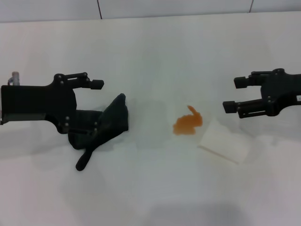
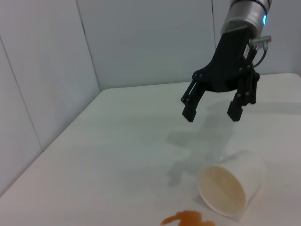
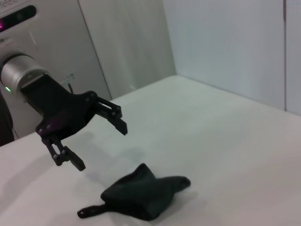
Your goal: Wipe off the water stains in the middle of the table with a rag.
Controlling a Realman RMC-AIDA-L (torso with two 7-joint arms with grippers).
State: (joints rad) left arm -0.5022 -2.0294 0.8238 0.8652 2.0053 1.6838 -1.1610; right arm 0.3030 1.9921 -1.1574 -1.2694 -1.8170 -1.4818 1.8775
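The dark teal-black rag (image 1: 112, 120) lies crumpled on the white table (image 1: 150, 56), left of centre, with a narrow tail pointing toward the front. My left gripper (image 1: 96, 106) hangs open just over the rag's left side. In the right wrist view this left gripper (image 3: 101, 146) is above the rag (image 3: 141, 193) and apart from it. The orange water stains (image 1: 188, 123) sit mid-table and also show as water stains (image 2: 186, 219) in the left wrist view. My right gripper (image 1: 233, 94) hovers open at the right, holding nothing.
A white cup (image 1: 225, 141) lies on its side just right of the stains, below the right gripper. In the left wrist view the cup (image 2: 225, 188) has its mouth facing the camera. Pale wall panels (image 1: 141, 7) run behind the table's far edge.
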